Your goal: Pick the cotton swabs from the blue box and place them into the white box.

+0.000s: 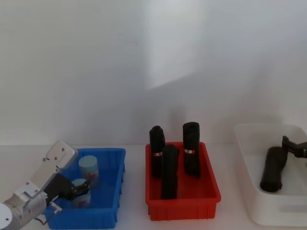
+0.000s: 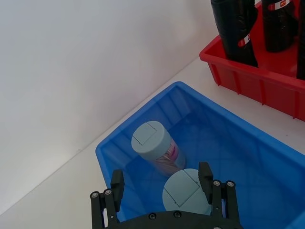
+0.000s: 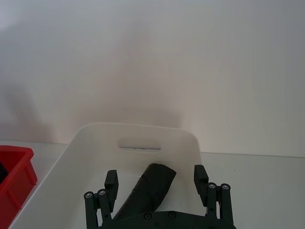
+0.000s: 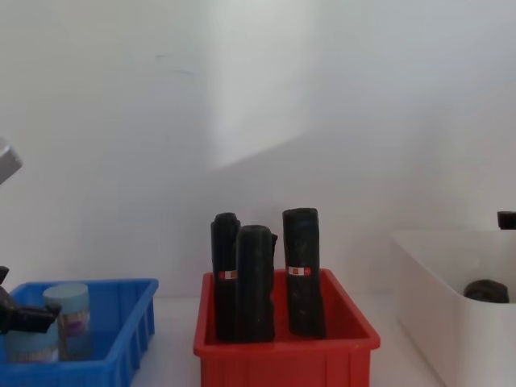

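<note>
So, lower left of the head view: the left end effector [image 2: 161, 179] is down inside the low bright blue plastic box [image 1: 96, 218]. Its fingers are spread wide on either side of one small clear cotton swab tub [image 2: 185, 192] with a pale blue lid, not squeezing it yet. The tub sits off-centre, closer to one finger than the other. A second identical tub [image 2: 152, 140] stands just beside it, a bit higher in the head view. Far right, the right end effector [image 3: 155, 173] hangs open over the plain white plastic box [image 1: 278, 211], which has a black roll [image 1: 273, 168] lying in it.

What could go wrong, imo: closing off-centre means one finger hits first and shoves or tips the tub, maybe into its neighbour. Smooth round plastic could also squirt out of a shallow pinch. Then the trip to the white box crosses the red plastic bin [image 1: 182, 208] with its tall upright black rolls [image 1: 191, 148]. A low carry could clip them, and both arms could end up crowding the same box.
</note>
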